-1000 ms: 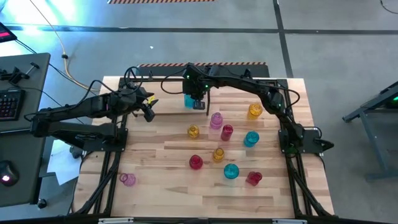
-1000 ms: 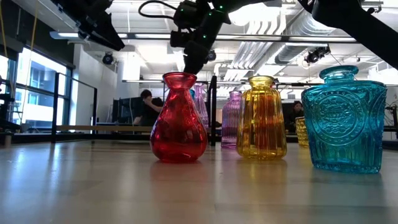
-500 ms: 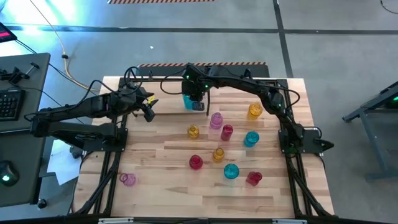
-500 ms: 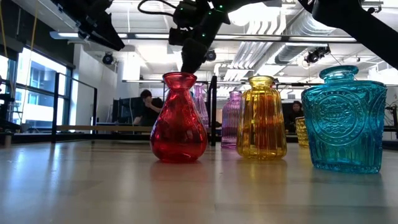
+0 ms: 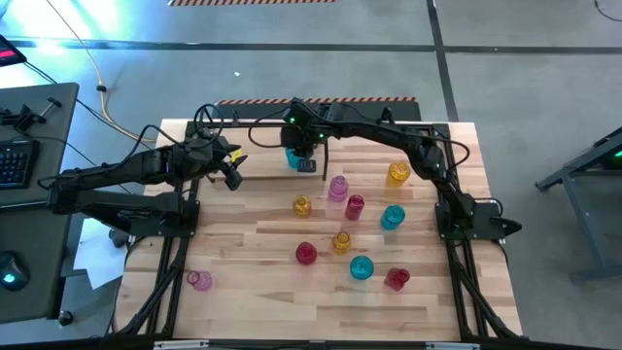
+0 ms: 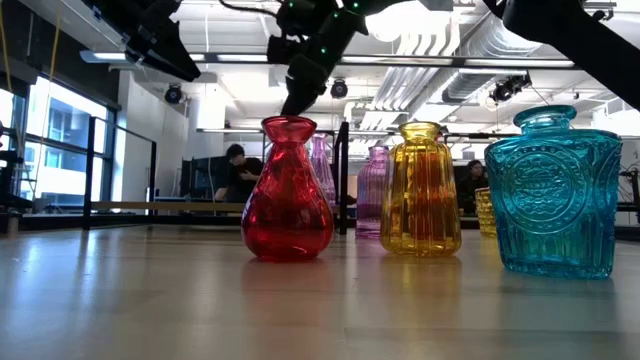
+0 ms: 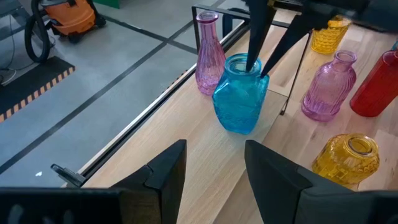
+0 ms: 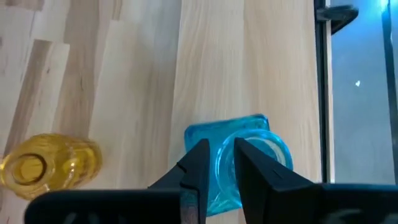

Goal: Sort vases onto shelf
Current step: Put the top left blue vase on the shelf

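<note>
**Right gripper pinches cyan vase rim at the shelf**

Eleven vases show on the desk (image 5: 243, 243) from above: three cyan, three yellow, three red, two pink. A twelfth, a tall pink vase (image 7: 209, 53), appears only in the left wrist view. The right gripper (image 5: 304, 158) reaches to the far edge, by the black-rod shelf (image 5: 255, 124), its fingers nearly closed across the rim of a square cyan vase (image 7: 241, 93), one finger inside the mouth, one outside. That vase stands upright directly beneath the gripper, just beside the tall pink one. The left gripper (image 5: 229, 167) hangs to its left, fingers apart and empty.
</note>
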`<control>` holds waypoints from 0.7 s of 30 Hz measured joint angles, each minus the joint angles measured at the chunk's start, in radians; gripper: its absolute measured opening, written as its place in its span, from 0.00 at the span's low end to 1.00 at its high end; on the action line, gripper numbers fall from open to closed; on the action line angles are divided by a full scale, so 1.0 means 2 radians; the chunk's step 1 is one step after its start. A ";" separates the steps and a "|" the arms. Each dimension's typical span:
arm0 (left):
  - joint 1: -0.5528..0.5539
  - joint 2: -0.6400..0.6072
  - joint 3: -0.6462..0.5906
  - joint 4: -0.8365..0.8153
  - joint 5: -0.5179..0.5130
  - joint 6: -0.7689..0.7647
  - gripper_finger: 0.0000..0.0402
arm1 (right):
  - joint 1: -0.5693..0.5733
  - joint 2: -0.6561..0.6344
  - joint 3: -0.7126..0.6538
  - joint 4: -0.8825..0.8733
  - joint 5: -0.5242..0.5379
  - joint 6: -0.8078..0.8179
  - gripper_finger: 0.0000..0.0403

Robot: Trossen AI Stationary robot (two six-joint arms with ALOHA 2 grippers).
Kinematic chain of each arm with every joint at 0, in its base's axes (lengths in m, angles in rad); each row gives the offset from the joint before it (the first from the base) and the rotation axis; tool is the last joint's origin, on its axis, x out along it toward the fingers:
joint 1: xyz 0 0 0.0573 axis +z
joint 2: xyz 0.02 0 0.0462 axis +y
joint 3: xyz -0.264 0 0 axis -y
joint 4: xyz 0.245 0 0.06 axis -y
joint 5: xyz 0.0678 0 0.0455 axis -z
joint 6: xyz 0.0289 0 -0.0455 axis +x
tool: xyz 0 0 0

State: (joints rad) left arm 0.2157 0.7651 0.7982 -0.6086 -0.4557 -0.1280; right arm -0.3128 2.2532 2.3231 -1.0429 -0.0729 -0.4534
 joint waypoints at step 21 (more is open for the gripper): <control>0.004 0.167 0.000 0.249 0.062 0.144 0.33 | 0.013 -0.168 0.015 -0.046 0.194 0.020 0.01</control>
State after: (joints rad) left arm 0.2230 1.0987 0.7975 -0.1097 -0.3326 0.1598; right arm -0.2874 1.9180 2.3524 -1.1354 0.3151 -0.4131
